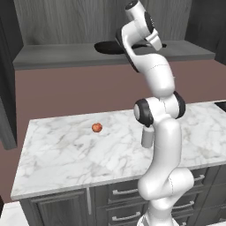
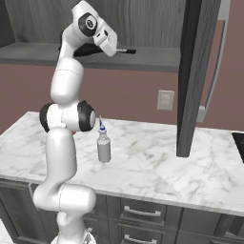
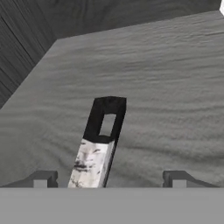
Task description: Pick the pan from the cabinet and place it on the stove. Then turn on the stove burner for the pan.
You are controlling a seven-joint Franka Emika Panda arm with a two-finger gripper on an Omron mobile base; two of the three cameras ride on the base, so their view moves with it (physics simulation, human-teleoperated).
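Left base view first: my arm rises from the lower right and reaches up into the cabinet, onto its grey wood-grain shelf. The pan lies on that shelf as a flat black round, just behind my upper arm, which covers its right part. Below, on the marble counter, a small orange-red fruit sits alone, well apart from a grey bottle that stands half hidden behind my forearm. I cannot make out my claw from this side.

Right base view: my hand is up at shelf level, and the pan's dark handle pokes out to the right of my wrist, lying along the shelf. The open cabinet door hangs edge-on at right, its silver bar handle beyond it. The bottle stands upright on the counter (blue-tipped nozzle), and a pale wall socket sits on the brown wall behind.

Hand view: my two fingertips stand wide apart, clamped on nothing. The handle runs between them, away from me, its near part pale and worn, its far end black with a hanging slot. It touches neither tip.
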